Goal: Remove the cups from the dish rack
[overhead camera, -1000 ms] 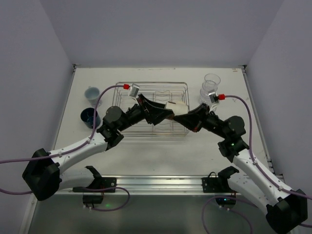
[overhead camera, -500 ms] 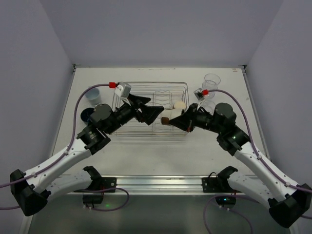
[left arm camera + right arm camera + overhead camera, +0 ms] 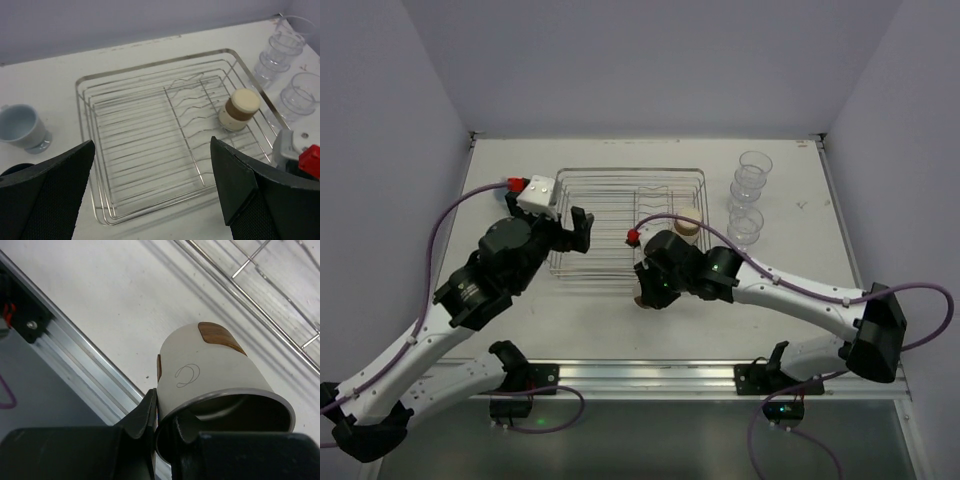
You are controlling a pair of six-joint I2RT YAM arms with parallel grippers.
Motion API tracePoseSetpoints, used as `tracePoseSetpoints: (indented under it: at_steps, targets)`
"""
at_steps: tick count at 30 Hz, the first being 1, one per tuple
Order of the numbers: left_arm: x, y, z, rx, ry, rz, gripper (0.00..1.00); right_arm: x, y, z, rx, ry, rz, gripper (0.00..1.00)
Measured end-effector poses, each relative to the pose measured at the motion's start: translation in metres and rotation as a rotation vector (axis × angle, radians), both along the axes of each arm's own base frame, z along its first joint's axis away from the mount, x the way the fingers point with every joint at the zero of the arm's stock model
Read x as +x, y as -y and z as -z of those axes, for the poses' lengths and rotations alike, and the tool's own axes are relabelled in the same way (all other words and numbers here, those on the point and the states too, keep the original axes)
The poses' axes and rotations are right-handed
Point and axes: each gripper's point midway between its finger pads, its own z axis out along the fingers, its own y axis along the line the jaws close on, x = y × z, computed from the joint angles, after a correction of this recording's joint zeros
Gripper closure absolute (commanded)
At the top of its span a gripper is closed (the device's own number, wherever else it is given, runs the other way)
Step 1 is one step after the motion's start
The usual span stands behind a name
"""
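Note:
The silver wire dish rack (image 3: 630, 171) sits mid-table; it also shows in the left wrist view (image 3: 150, 64). One tan and cream cup (image 3: 239, 109) stands in its right section (image 3: 687, 227). My right gripper (image 3: 165, 426) is shut on the rim of a cream cup (image 3: 215, 375) with brown patches. It holds the cup low over the table in front of the rack's near edge (image 3: 649, 297). My left gripper (image 3: 155, 200) is open and empty, raised above the rack's near left corner (image 3: 570, 228).
Three clear tumblers (image 3: 753, 165) (image 3: 746, 226) stand right of the rack, also in the left wrist view (image 3: 296, 97). A pale blue cup (image 3: 20, 127) stands left of the rack, with a dark object's edge (image 3: 10, 170) below it. The metal rail (image 3: 85, 355) runs along the table's near edge.
My right arm has carried the cream cup from above the rack, left and down to the table in front of it. My left arm has pulled back left, over the rack's left edge.

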Motion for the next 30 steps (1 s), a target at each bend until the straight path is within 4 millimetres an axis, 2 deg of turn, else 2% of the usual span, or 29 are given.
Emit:
tracePoseSetpoints:
  at_steps: [2,6,11,17,19,20,23,24,25,28,30]
  targets:
    - [-0.004,-0.019,-0.004,-0.005,0.042,-0.061,0.00,-0.005,-0.001,0.010,-0.059,0.000,-0.018,1.00]
    - [-0.011,-0.046,0.005,0.010,0.076,-0.143,0.00,-0.011,-0.009,0.027,-0.143,0.006,-0.056,1.00]
    - [-0.006,-0.047,0.021,0.065,0.052,-0.159,0.00,-0.022,-0.023,0.060,-0.240,-0.017,-0.118,0.99]
    - [-0.001,-0.044,0.034,0.104,0.027,-0.158,0.00,-0.026,-0.023,0.094,-0.360,-0.018,-0.142,0.92]
    - [-0.001,-0.046,0.033,0.100,0.030,-0.164,0.00,-0.026,-0.022,0.097,-0.374,-0.016,-0.139,0.83]
    - [-0.002,-0.048,0.031,0.096,0.035,-0.168,0.00,-0.025,-0.021,0.098,-0.380,-0.009,-0.133,0.75]
    - [-0.003,-0.051,0.027,0.084,0.047,-0.177,0.00,-0.023,-0.021,0.098,-0.379,-0.002,-0.118,0.62]
    - [-0.004,-0.052,0.026,0.081,0.050,-0.181,0.00,-0.022,-0.022,0.098,-0.375,-0.002,-0.116,0.51]
    - [-0.004,-0.053,0.025,0.078,0.054,-0.184,0.00,-0.022,-0.024,0.098,-0.367,-0.004,-0.108,0.46]
    - [-0.005,-0.055,0.023,0.073,0.060,-0.190,0.00,-0.022,-0.026,0.097,-0.352,-0.003,-0.099,0.35]
    - [-0.005,-0.055,0.022,0.069,0.062,-0.190,0.00,-0.022,-0.028,0.094,-0.337,0.000,-0.096,0.34]
